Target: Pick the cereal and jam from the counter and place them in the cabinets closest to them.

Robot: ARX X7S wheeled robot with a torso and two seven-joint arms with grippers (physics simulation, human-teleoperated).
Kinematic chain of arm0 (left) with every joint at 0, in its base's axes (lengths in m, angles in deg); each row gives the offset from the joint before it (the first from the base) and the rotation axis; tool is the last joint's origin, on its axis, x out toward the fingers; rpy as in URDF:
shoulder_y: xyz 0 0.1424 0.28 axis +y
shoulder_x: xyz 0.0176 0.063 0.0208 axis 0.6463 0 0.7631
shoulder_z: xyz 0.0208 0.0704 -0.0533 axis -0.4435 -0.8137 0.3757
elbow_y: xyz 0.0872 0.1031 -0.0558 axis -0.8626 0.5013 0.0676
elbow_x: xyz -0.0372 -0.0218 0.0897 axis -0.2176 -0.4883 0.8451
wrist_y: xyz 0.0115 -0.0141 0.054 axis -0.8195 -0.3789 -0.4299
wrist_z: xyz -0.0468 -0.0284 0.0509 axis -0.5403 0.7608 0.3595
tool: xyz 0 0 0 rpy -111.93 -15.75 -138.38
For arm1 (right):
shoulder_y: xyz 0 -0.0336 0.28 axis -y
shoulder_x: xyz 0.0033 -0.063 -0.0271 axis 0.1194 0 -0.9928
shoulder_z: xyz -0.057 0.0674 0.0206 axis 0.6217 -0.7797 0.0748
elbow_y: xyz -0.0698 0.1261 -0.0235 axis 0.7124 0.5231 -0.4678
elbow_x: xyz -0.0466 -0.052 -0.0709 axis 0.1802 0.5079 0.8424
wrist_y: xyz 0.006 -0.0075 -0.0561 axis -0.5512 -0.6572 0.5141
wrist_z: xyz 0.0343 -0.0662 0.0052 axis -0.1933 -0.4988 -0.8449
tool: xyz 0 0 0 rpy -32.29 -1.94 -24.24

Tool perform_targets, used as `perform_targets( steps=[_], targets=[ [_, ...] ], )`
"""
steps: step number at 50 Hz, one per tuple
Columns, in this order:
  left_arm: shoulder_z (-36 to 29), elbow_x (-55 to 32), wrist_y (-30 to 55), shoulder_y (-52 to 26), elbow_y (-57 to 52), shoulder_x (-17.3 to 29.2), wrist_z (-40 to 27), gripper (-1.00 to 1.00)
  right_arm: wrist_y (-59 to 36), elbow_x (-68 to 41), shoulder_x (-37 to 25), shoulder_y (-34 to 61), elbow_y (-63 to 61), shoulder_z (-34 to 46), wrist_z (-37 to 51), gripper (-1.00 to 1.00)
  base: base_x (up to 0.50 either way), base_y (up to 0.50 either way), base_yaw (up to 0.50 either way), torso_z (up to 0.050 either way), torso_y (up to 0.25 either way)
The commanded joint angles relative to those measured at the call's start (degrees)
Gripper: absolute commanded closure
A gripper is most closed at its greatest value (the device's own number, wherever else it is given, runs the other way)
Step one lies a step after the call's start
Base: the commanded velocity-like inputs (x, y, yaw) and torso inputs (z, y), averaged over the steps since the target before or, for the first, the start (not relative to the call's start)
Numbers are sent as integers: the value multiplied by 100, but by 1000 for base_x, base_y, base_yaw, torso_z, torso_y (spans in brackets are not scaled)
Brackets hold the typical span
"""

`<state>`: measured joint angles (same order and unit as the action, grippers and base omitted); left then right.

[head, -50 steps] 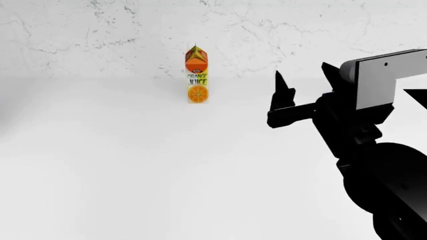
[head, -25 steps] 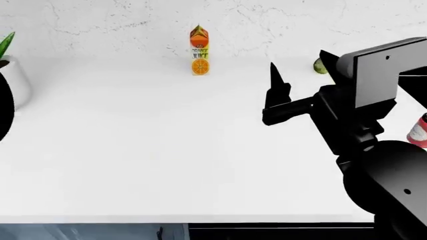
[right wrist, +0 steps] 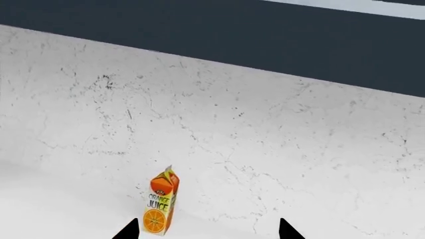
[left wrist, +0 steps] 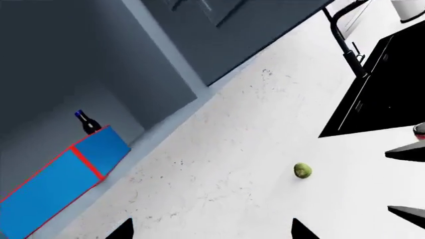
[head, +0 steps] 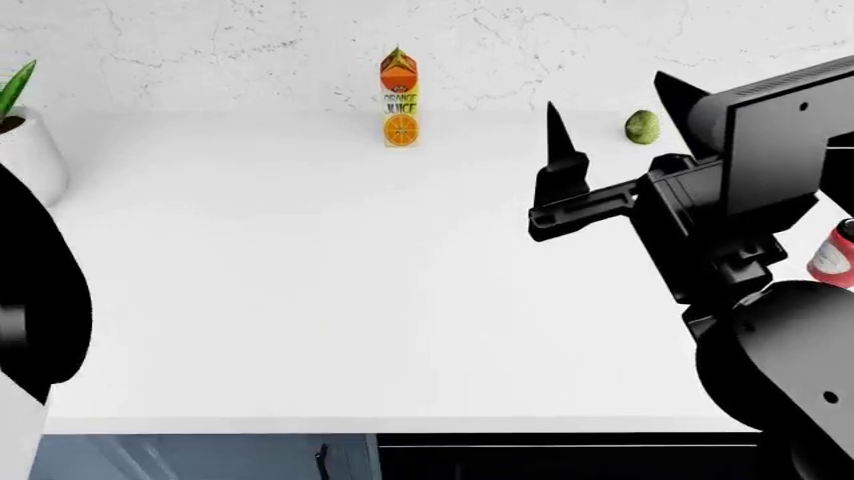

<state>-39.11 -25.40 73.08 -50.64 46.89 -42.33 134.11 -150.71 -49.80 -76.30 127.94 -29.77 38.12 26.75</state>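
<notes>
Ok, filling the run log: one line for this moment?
right gripper: open, empty, raised over counter | jam: on counter | cereal: in cabinet | left gripper: open, empty

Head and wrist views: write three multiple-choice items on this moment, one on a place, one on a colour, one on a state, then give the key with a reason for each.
1. Where does the orange juice carton stand on the counter?
A. At the front edge
B. At the back, by the marbled wall
C. Inside the sink

2. What colour is the stripe on the cereal box?
A. Red
B. Yellow
C. White

3. How is the right gripper?
A. Shut on the jam
B. Shut on the carton
C. Open, holding nothing

Key: 1 B, the head view shows the carton upright against the wall. 2 A, the left wrist view shows a thin red band across the blue box. 3 C, its fingers stand apart with nothing between them, and the jam sits on the counter beyond the arm.
</notes>
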Motion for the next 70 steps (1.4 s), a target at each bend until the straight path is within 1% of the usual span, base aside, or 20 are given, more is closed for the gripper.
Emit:
perform_targets(
  steps=[1,7,11,13,18,22,29,38,43,51,58,64,70],
  targets=[
    [-666,-1152,964,754,-641,801,66,-100,119,37,-49,6,-43,54,-11,-100,0,0,0,0,0],
    [-809,-1348,1529,894,-908,974,-61,-100,216,84,-55,-40,-17,152,-41,-100,0,-27,0,0,0],
    [-928,-1387,1940,976,-1182,1042,-53,-100,302,108,-89,-139,-30,205,-84,-100,-1,-400,0,0,0],
    [-985,-1198,1974,1037,-1146,1015,127,-100,322,102,-110,-174,-54,203,-95,-100,-23,-500,0,0,0],
    [-1319,-1264,1976,1276,-1387,1158,141,-100,499,228,-208,-288,-106,277,-133,-100,-29,-500,0,0,0],
    [-1425,-1278,1977,1444,-1290,1202,148,-100,671,325,-268,-412,-123,305,-159,-100,-30,-500,0,0,0],
    [-1387,-1263,1977,1518,-1134,1209,150,-100,697,257,-297,-453,-222,140,-110,-100,-27,-500,0,0,0],
    [-1169,-871,1977,1484,-1044,1015,151,-100,520,42,-359,-378,-391,-94,-37,-100,-28,-500,0,0,0],
    [-1033,-752,1977,1503,-915,944,151,-100,474,-38,-402,-369,-451,-184,-24,-100,-26,-500,0,0,0],
    [-985,-650,1977,1391,-813,850,151,-100,367,-188,-450,-298,-502,-288,-15,-100,-23,-500,0,0,0],
    [-962,-589,1977,1342,-731,765,151,-100,419,-191,-469,-323,-466,-280,-38,-100,-2,-500,0,0,0],
    [-947,-590,1977,1329,-728,775,151,-100,370,-246,-449,-232,-453,-239,-29,-100,11,-141,0,0,0],
    [-908,-552,1977,1286,-739,788,151,-100,281,-332,-442,-117,-488,-251,11,-100,78,-473,0,0,0]
  ],
)
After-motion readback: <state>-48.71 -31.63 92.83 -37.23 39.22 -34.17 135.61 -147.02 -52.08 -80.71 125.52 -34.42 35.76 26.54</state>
